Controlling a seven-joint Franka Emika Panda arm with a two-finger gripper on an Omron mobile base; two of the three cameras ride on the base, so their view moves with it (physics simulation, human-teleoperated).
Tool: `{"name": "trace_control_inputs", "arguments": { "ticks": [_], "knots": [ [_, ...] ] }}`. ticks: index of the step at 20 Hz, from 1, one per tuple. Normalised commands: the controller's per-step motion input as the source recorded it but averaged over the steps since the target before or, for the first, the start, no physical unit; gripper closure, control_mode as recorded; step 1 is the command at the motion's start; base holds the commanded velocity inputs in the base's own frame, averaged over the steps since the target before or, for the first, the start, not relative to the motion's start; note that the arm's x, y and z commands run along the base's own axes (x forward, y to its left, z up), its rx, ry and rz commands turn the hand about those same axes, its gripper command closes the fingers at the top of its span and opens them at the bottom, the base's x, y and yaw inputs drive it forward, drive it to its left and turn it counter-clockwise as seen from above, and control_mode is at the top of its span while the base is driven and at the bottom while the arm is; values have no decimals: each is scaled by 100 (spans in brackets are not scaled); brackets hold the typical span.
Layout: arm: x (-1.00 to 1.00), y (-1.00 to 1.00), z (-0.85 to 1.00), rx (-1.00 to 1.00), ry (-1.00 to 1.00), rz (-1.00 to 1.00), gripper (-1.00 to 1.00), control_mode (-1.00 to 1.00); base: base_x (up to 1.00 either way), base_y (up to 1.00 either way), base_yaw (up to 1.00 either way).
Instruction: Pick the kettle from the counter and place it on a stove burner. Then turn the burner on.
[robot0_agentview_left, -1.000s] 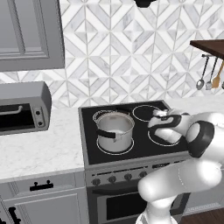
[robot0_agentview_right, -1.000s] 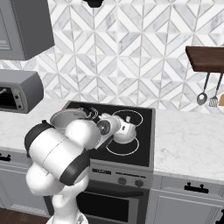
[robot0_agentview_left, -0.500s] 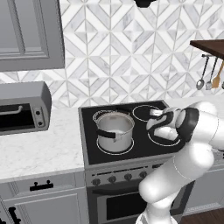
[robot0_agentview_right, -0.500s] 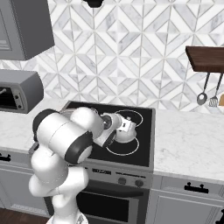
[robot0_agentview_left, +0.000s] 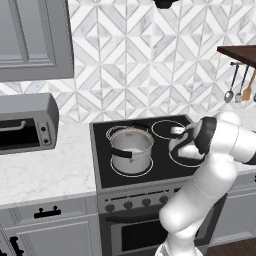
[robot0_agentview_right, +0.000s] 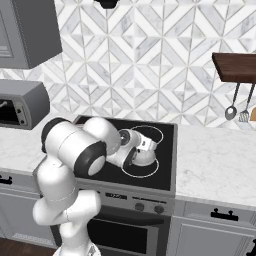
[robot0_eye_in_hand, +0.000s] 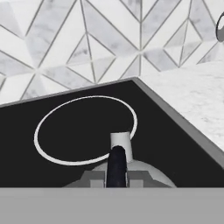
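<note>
Hand view looked along the pincer (robot0_eye_in_hand: 117, 177), whose dark tips were closed tight on the thin dark upright handle of the small squat silvery-white dome-shaped kettle (robot0_eye_in_hand: 124, 168); the kettle's pale spout rose just ahead of them, and beyond it lay a flat black glass stove burner outlined by a thin white ring (robot0_eye_in_hand: 83, 129). From the right base view the kettle (robot0_agentview_right: 142, 152) sat low over the front right ring of the black glass cooktop (robot0_agentview_right: 167, 150), near the middle of that circle, with the hand pressed close around it; whether its base touched the glass could not be told. From the left base view the robot's white forearm covered most of the kettle, and the large straight-sided steel pot with a black side handle (robot0_agentview_left: 131, 150) stood on the front left ring, apart from it. The white marble-look surface (robot0_agentview_right: 217, 160) to the right of the stove carried nothing of the task. Judged from this, placing was nearly finished and the burner was not yet turned on. Releasing while the kettle hung above the glass could have let it drop and tip or slide off the ring. Pulling the hand away sideways could have hooked the handle and dragged the kettle. The row of dark knobs (robot0_agentview_right: 140, 205) on the front panel sat close together, so the wrong one might have been turned
</note>
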Motion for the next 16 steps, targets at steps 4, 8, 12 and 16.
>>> {"name": "trace_control_inputs", "arguments": {
  "ticks": [4, 8, 12, 16],
  "knots": [
    [2, 0, -43, 0, 0, 0, 100, -100, 0, 0, 0],
    [0, 0, -42, 0, 12, 0, 100, -100, 0, 0, 0],
    [-2, -4, 28, 8, 11, 0, 100, -100, 0, 0, 0],
    [0, 0, 6, 1, 9, 0, 100, -100, 0, 0, 0]
  ]
}}
